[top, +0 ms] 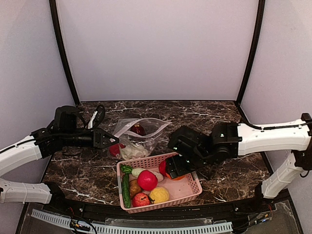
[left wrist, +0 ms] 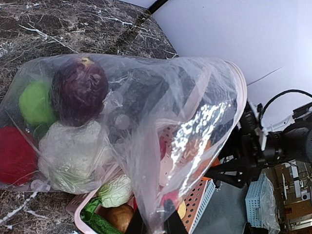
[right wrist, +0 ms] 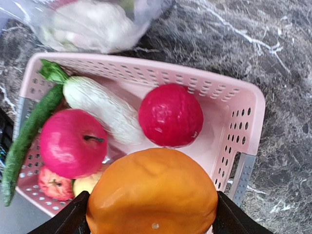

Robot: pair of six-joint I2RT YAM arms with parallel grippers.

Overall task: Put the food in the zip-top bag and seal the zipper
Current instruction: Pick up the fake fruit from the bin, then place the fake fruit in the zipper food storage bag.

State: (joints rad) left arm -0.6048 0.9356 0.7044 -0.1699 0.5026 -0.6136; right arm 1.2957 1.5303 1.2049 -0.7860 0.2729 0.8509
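The clear zip-top bag (top: 141, 134) lies at the table's middle with its mouth lifted toward the basket. My left gripper (top: 109, 141) is shut on its edge, the film pinched between the jaws (left wrist: 153, 226). Inside the bag are a dark purple ball (left wrist: 79, 90), a green ball (left wrist: 36, 102), a red ball (left wrist: 14, 156) and a pale cabbage (left wrist: 73, 156). The pinkish zipper (left wrist: 239, 83) runs along the mouth rim. My right gripper (top: 173, 169) is over the pink basket (top: 192, 192), shut on an orange ball (right wrist: 152, 195) that fills the space between its fingers.
In the basket (right wrist: 146, 66) lie a red ball (right wrist: 170, 115), a pink apple (right wrist: 73, 144), a white radish (right wrist: 102, 109), a green cucumber (right wrist: 24, 141), a yellow fruit (top: 159, 195) and a small red apple (top: 141, 199). Grey walls enclose the marble table (top: 219, 114).
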